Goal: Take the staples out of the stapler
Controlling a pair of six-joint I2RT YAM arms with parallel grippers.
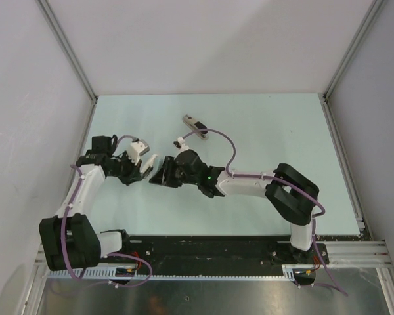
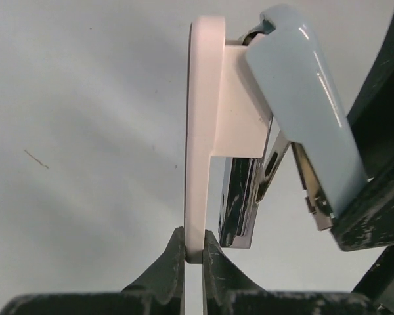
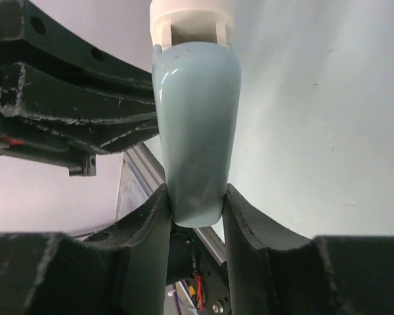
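The stapler (image 1: 149,163) hangs between my two grippers above the table, hinged open. It has a white base (image 2: 203,131), a pale blue top cover (image 2: 302,98) and a metal staple magazine (image 2: 240,203) swung out between them. My left gripper (image 2: 194,252) is shut on the end of the white base. My right gripper (image 3: 196,210) is shut on the tip of the blue cover (image 3: 197,131). In the top view the left gripper (image 1: 142,168) and right gripper (image 1: 160,176) meet nose to nose. No staples show in the magazine from these angles.
A small slim grey and black object (image 1: 196,125) lies on the pale green table (image 1: 269,131) behind the grippers. The right arm's cable (image 1: 231,154) loops beside it. White enclosure walls (image 1: 26,98) and metal rails border the table.
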